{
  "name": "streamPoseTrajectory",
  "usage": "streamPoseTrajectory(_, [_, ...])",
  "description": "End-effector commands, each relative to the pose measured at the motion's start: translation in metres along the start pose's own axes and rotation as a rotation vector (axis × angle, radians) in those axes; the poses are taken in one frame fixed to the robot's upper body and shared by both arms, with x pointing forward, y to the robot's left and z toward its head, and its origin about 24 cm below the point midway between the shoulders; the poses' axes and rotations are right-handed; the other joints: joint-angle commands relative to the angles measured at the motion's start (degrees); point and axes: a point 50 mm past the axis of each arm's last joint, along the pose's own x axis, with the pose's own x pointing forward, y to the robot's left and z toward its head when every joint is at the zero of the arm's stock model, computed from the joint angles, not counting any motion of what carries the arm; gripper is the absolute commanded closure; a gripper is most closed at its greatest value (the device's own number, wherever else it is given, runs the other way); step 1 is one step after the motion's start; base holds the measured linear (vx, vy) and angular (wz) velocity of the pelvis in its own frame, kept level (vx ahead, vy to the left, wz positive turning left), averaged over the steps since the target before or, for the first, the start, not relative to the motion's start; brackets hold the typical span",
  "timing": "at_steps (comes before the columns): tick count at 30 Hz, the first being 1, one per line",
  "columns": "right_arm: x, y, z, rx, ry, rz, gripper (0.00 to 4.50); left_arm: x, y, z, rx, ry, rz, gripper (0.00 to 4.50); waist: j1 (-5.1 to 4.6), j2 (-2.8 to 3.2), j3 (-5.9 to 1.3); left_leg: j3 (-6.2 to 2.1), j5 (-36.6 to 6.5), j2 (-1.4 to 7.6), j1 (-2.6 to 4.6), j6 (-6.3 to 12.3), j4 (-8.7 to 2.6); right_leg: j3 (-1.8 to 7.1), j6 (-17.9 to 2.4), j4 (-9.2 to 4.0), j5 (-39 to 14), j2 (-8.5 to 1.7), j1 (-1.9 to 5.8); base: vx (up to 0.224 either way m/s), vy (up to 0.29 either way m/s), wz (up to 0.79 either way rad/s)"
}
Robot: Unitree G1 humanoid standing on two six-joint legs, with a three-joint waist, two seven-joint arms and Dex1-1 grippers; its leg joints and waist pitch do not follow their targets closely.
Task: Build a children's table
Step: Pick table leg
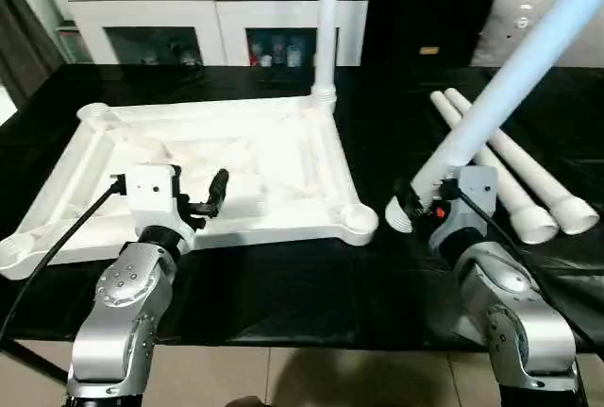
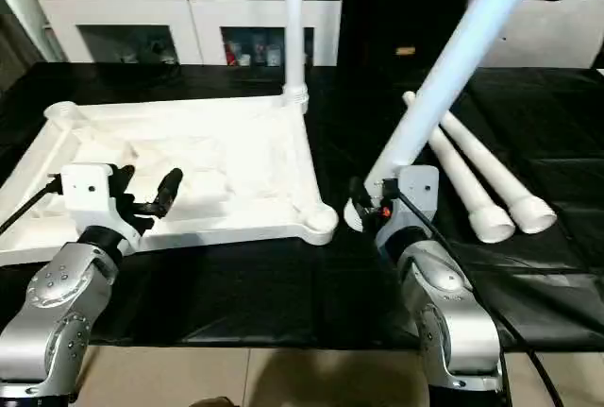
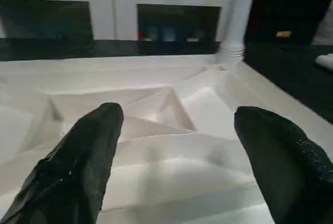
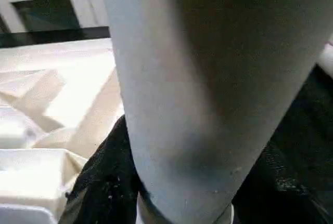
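Left eye view: the tabletop (image 1: pixel 203 176) is seen lying ribbed side up on the black table (image 1: pixel 283 284), toward ten o'clock of the scene; one leg (image 1: pixel 327 29) is already seated upright in the far corner socket at twelve o'clock; a second leg (image 1: pixel 514 76) is clamped near its lower end by the right gripper (image 1: pixel 415 201), tilted, its end just beside the empty near corner socket (image 1: pixel 359 221) at five o'clock of the tabletop; two spare legs (image 1: pixel 510 180) are left lying at three o'clock; the left gripper (image 1: pixel 193 197) is held empty over the tabletop, fingers (image 3: pixel 78 161) spread apart; by this reckoning one leg of four is fitted and three remain.
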Motion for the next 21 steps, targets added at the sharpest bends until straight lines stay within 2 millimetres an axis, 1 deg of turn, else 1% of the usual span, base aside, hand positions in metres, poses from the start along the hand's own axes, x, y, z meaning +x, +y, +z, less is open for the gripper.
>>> streamPoseTrajectory(1, [-0.0027, -0.0015, 0.0012, -0.018, -0.014, -0.002, 2.60, 0.0002, -0.0075, 0.0035, 0.000, -0.012, -0.038, 0.61, -0.34, -0.49, -2.45, -1.33, -21.72, 4.07, 0.45, -3.43, -7.33, 0.21, -4.09, -3.83, -20.38, -1.27, 1.14, -0.005, -0.052, -0.02])
streamPoseTrajectory(2, [-0.0039, -0.0018, 0.0006, -0.022, -0.014, 0.001, 2.60, -0.0005, -0.0104, 0.0026, 0.000, -0.010, -0.051, 0.61, -0.28, -0.58, -2.41, -1.10, -22.08, 4.11, 0.53, -3.36, -7.25, 0.21, -4.36, -3.96, -21.97, -1.17, 0.88, -0.005, -0.052, -0.02])
streamPoseTrajectory(3, [-0.0048, -0.0020, 0.0008, -0.018, -0.016, 0.003, 2.60, -0.0012, -0.0125, 0.0018, 0.013, -0.009, -0.062, 0.61, -0.27, -0.65, -2.42, -1.02, -22.02, 4.12, 0.56, -3.31, -7.21, 0.25, -4.53, -4.03, -22.34, -1.20, 0.80, 0.000, 0.000, 0.00])
streamPoseTrajectory(4, [-0.0050, -0.0021, 0.0010, -0.018, -0.016, 0.004, 2.60, -0.0015, -0.0134, 0.0014, 0.018, -0.009, -0.067, 0.61, -0.16, -0.83, -2.69, -0.89, -20.37, 4.09, 0.43, -2.76, -7.12, 0.30, -5.01, -3.89, -21.16, -1.25, 1.02, 0.000, 0.000, 0.00])
streamPoseTrajectory(5, [-0.0053, -0.0022, 0.0013, -0.017, -0.021, 0.002, 2.60, -0.0020, -0.0143, 0.0010, 0.021, -0.008, -0.071, 0.61, -0.10, -1.03, -2.80, -0.74, -19.00, 4.06, 0.31, -2.33, -7.08, 0.33, -5.26, -3.89, -19.92, -1.19, 1.10, 0.000, 0.000, 0.00])
streamPoseTrajectory(6, [-0.0054, -0.0019, 0.0011, -0.013, -0.021, 0.006, 2.60, -0.0023, -0.0145, 0.0010, 0.019, -0.008, -0.072, 0.61, -0.05, -0.98, -2.95, -0.61, -15.99, 4.08, -0.05, -1.44, -7.08, 0.28, -5.93, -3.57, -16.76, -1.17, 1.37, 0.000, 0.000, 0.00])
streamPoseTrajectory(7, [-0.0054, -0.0016, 0.0010, -0.011, -0.021, 0.008, 2.60, -0.0024, -0.0145, 0.0010, 0.017, -0.009, -0.071, 0.61, -0.06, -0.83, -2.95, -0.47, -14.44, 4.18, -0.22, -0.91, -7.11, 0.11, -6.53, -3.43, -15.20, -1.04, 1.41, 0.000, 0.000, 0.00])
streamPoseTrajectory(9, [-0.0071, 0.0024, -0.0004, -0.046, -0.021, 0.032, 2.60, -0.0029, -0.0143, 0.0007, 0.012, -0.006, -0.073, 0.61, -0.02, -0.54, -3.09, -0.24, -13.30, 4.36, -0.08, -0.73, -6.89, -0.05, -7.58, -3.33, -13.73, -0.99, 1.32, 0.000, 0.000, 0.00])
streamPoseTrajectory(10, [-0.0073, 0.0031, -0.0008, -0.048, -0.020, 0.035, 2.60, -0.0030, -0.0142, 0.0007, 0.012, -0.006, -0.074, 0.61, 0.07, -0.49, -3.26, -0.03, -11.47, 4.47, 0.05, -0.46, -6.65, -0.14, -8.56, -3.14, -10.53, -0.92, 1.38, 0.064, -0.037, 0.03])
streamPoseTrajectory(11, [-0.0077, 0.0035, -0.0016, -0.045, -0.018, 0.037, 2.60, -0.0030, -0.0142, 0.0004, 0.010, -0.005, -0.074, 0.61, 0.07, -0.47, -3.42, 0.06, -10.05, 4.46, 0.07, -0.14, -6.50, -0.22, -9.10, -2.95, -8.42, -0.91, 1.50, 0.064, -0.037, 0.03])
streamPoseTrajectory(12, [-0.0079, 0.0036, -0.0022, -0.044, -0.017, 0.037, 2.60, -0.0030, -0.0141, 0.0003, 0.009, -0.005, -0.073, 0.61, 0.22, -0.23, -3.81, 0.15, -4.39, 4.52, -0.14, 0.90, -5.99, -0.46, -10.61, -2.18, -1.49, -0.80, 1.84, 0.057, -0.035, 0.00])
streamPoseTrajectory(13, [-0.0081, 0.0039, -0.0035, -0.047, -0.012, 0.038, 2.60, -0.0028, -0.0140, 0.0001, 0.010, -0.005, -0.074, 0.61, 0.25, -0.23, -3.92, 0.21, -2.38, 4.51, -0.20, 1.26, -5.76, -0.54, -11.07, -1.94, 0.73, -0.72, 1.93, 0.000, 0.000, 0.00])
streamPoseTrajectory(14, [-0.0081, 0.0042, -0.0041, -0.055, -0.010, 0.040, 2.60, -0.0028, -0.0143, -0.0001, 0.010, -0.004, -0.075, 0.61, 0.37, -0.39, -4.00, 0.37, 0.46, 4.50, -0.25, 1.93, -5.45, -0.65, -11.85, -1.66, 3.72, -0.55, 1.96, 0.000, 0.000, 0.00])
streamPoseTrajectory(15, [-0.0080, 0.0044, -0.0043, -0.058, -0.009, 0.041, 2.60, -0.0029, -0.0144, -0.0001, 0.010, -0.004, -0.076, 0.61, 0.49, -0.28, -3.96, 0.43, 0.78, 4.55, -0.15, 2.09, -5.43, -0.67, -12.27, -1.59, 4.09, -0.51, 1.88, 0.000, 0.000, 0.00])
streamPoseTrajectory(17, [-0.0078, 0.0048, -0.0046, -0.060, -0.008, 0.042, 2.60, -0.0030, -0.0148, -0.0001, 0.011, -0.005, -0.079, 0.61, 0.58, -0.37, -3.72, 0.62, -0.68, 4.67, -0.13, 2.29, -5.60, -0.69, -12.89, -1.78, 2.25, -0.47, 1.88, 0.000, 0.000, 0.00])
streamPoseTrajectory(18, [-0.0074, 0.0052, -0.0045, -0.061, -0.009, 0.045, 2.60, -0.0031, -0.0150, -0.0003, 0.010, -0.004, -0.080, 0.61, 0.54, -0.44, -3.41, 0.66, -4.66, 4.88, -0.01, 1.61, -6.08, -0.63, -12.79, -2.18, -2.35, -0.50, 1.85, 0.000, 0.000, 0.00])
streamPoseTrajectory(20, [-0.0067, 0.0054, -0.0050, -0.057, -0.003, 0.050, 2.60, -0.0030, -0.0152, -0.0006, 0.003, -0.004, -0.081, 0.61, 0.48, -0.46, -3.31, 0.64, -6.86, 4.98, 0.08, 1.02, -6.28, -0.59, -12.40, -2.37, -5.16, -0.55, 1.82, 0.000, 0.000, 0.00])
streamPoseTrajectory(21, [-0.0062, 0.0061, -0.0052, -0.045, 0.001, 0.061, 2.60, -0.0029, -0.0153, -0.0006, -0.002, -0.004, -0.081, 0.61, 0.12, 0.26, -3.59, 3.13, -9.21, 5.55, 2.72, -3.61, -4.83, 1.46, -9.71, -4.28, -9.97, 1.48, -0.95, 0.000, 0.000, 0.00])
